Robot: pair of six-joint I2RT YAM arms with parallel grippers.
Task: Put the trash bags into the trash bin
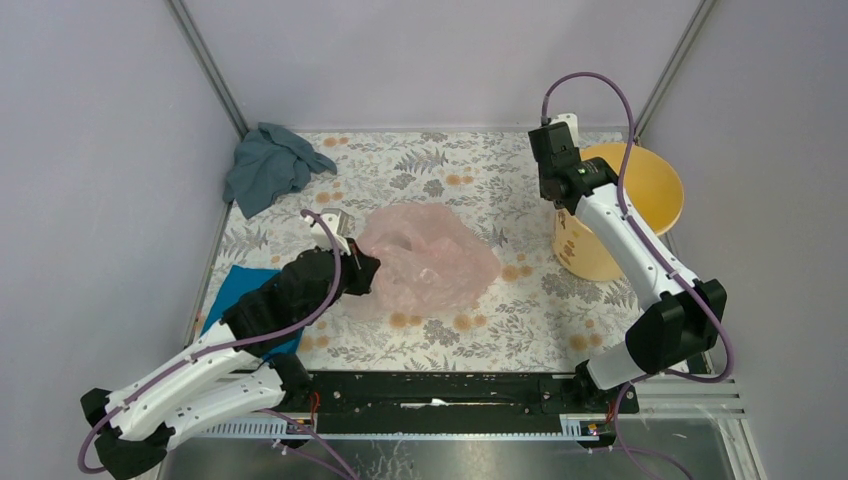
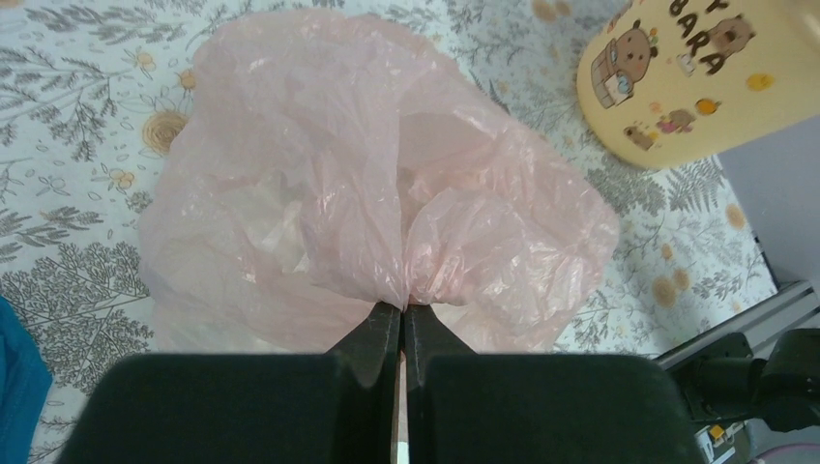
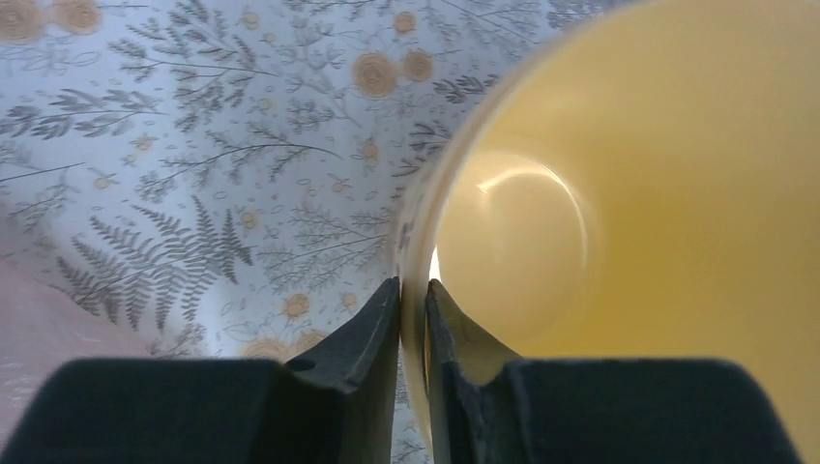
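The pale-pink trash bag [image 1: 425, 260] lies crumpled on the floral table in the middle; it fills the left wrist view [image 2: 377, 193]. My left gripper [image 1: 362, 270] is shut on the bag's near-left edge, with film pinched between the fingertips [image 2: 403, 305]. The yellow-orange trash bin [image 1: 640, 190] stands at the right; its cream side with brown marks shows in the left wrist view [image 2: 696, 77]. My right gripper [image 1: 560, 190] is closing on the bin's left rim [image 3: 414, 242], one finger inside and one outside. The bin's inside [image 3: 629, 213] holds nothing.
A grey-blue cloth [image 1: 268, 165] lies bunched at the back left corner. A bright blue cloth [image 1: 240, 295] lies at the left edge under my left arm. Grey walls enclose the table on three sides. A black rail [image 1: 440, 392] runs along the near edge.
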